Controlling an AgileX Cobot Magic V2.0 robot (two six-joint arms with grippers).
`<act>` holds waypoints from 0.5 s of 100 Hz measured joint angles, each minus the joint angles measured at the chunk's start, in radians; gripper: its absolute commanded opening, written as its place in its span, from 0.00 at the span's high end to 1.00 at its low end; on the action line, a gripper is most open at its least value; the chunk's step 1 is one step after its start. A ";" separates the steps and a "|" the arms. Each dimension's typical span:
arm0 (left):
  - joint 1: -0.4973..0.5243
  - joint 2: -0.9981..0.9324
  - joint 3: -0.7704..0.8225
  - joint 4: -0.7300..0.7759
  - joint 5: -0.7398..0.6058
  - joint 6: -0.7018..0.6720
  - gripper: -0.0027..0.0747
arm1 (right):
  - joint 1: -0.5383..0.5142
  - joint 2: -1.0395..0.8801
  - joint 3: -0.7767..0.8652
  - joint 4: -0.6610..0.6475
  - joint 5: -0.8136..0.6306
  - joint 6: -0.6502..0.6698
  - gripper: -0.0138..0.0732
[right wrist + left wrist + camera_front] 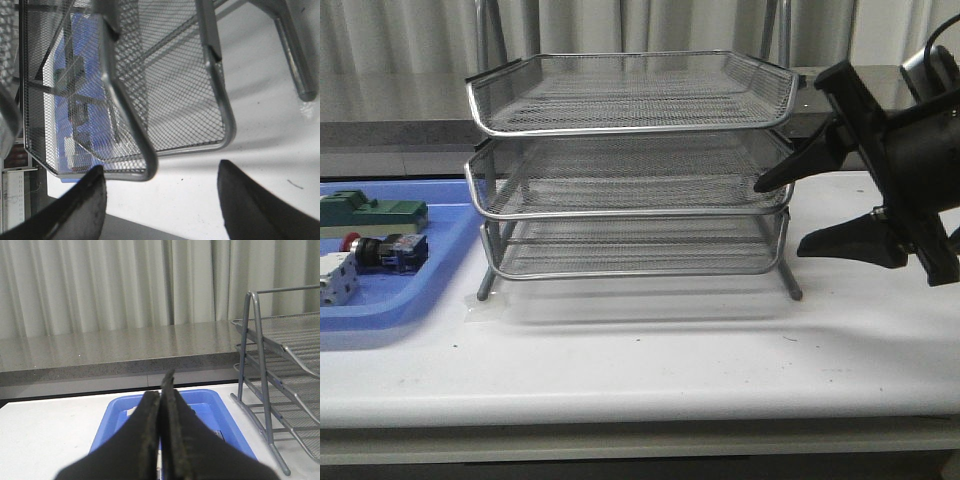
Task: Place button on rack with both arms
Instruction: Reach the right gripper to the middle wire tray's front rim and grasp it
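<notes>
Front shows button [382, 250] | left gripper [161, 390] closed | right gripper [160, 200] spread

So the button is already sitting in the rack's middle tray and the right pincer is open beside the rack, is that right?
Not quite. The front view shows the button lying in the blue tray left of the rack, not in its middle tray. The right pincer is indeed open beside the rack.
</notes>
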 measured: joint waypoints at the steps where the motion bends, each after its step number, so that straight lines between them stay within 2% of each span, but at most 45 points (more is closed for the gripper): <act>1: 0.000 0.000 0.000 0.000 0.000 0.000 0.99 | 0.000 0.000 0.001 0.000 0.003 0.000 0.28; 50: 0.000 0.000 0.000 0.000 0.000 0.000 0.99 | 0.002 0.034 -0.065 0.003 0.035 -0.022 0.28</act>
